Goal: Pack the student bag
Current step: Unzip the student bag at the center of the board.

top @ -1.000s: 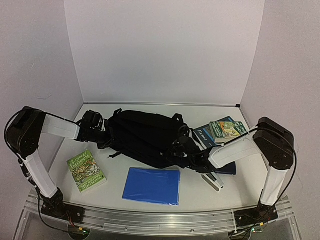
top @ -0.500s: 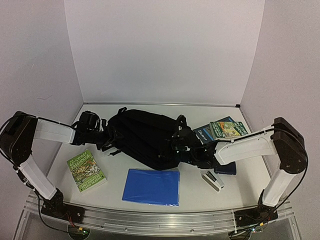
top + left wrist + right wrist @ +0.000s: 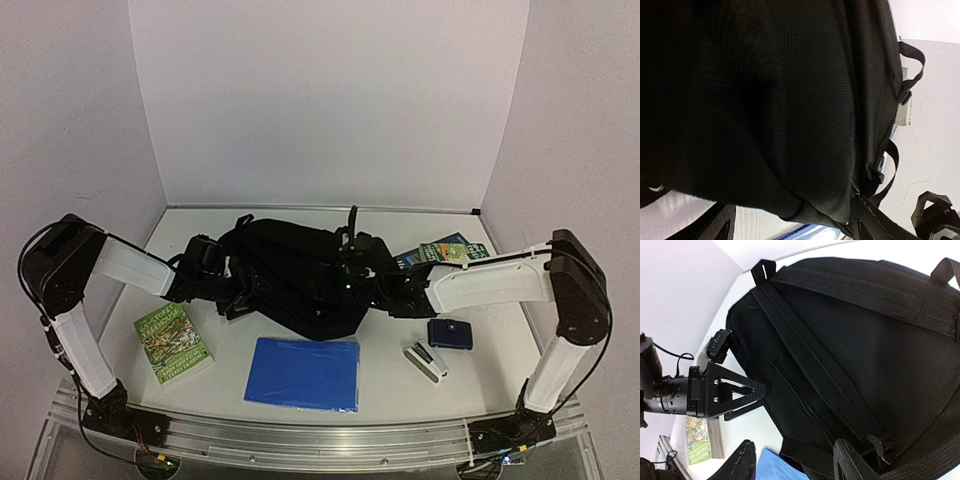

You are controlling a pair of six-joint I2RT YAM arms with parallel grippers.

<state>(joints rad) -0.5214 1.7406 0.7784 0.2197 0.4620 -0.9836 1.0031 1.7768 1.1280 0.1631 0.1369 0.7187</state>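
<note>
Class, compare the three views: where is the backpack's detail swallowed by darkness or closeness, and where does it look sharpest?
Top external view: soft, even light, yet the student bag is a nearly featureless black mass. Left wrist view: the bag fills the frame, dim and soft, beside the glaring white table. Right wrist view: sharpest, the straps crisply outlined.

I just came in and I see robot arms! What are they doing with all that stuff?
Two robot arms are packing the black student bag. The left hand is at its left side and the right hand over its right side, both open, gripping nothing. The green book, blue folder, stapler and small dark pouch lie outside the bag, not yet packed.
</note>
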